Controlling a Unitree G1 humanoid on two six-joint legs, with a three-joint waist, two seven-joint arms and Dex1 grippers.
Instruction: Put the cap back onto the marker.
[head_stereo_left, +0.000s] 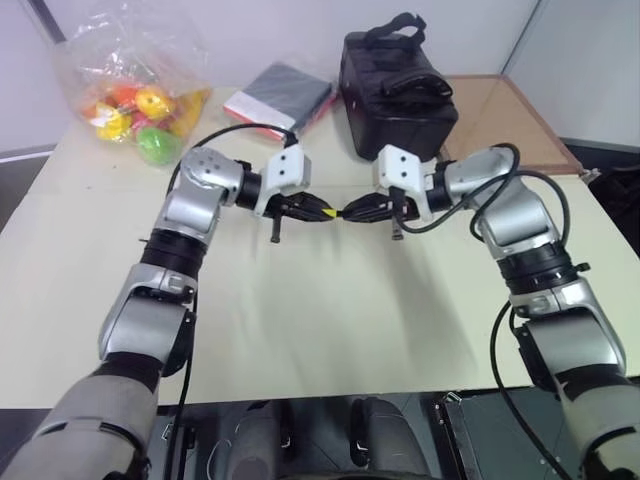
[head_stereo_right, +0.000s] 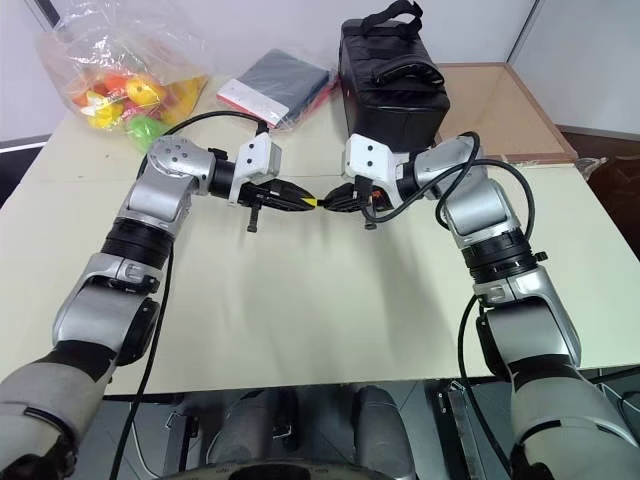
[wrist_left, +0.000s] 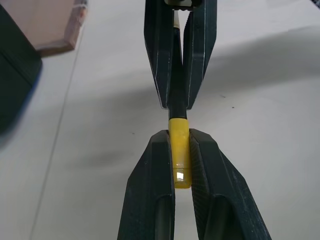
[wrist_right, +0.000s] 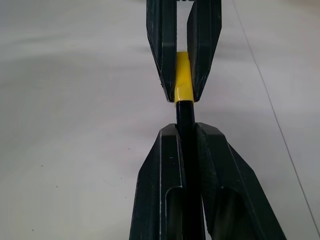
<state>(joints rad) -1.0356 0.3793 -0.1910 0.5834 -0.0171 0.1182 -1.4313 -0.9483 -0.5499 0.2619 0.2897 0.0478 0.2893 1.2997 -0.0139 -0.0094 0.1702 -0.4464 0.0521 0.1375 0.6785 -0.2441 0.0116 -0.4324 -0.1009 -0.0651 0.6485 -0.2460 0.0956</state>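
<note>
Cap meets marker above the surface (head_stereo_left: 330, 320).
My left claw (wrist_left: 181, 150) grips the cap (wrist_left: 179, 150); my right claw (wrist_right: 186, 137) grips the marker (wrist_right: 186, 120), tips facing.

Toy bag (head_stereo_left: 135, 85); black case (head_stereo_left: 395, 85); notebooks (head_stereo_left: 280, 95)

One yellow cap (wrist_left: 179, 150), one black marker (wrist_right: 186, 125), two grippers, left gripper (head_stereo_left: 322, 213) and right gripper (head_stereo_left: 352, 212), one black bag (head_stereo_left: 395, 92), one clear sack of coloured toys (head_stereo_left: 135, 85), one dark folder stack (head_stereo_left: 280, 95), one table (head_stereo_left: 330, 320), one corkboard (head_stereo_left: 505, 120)
</note>
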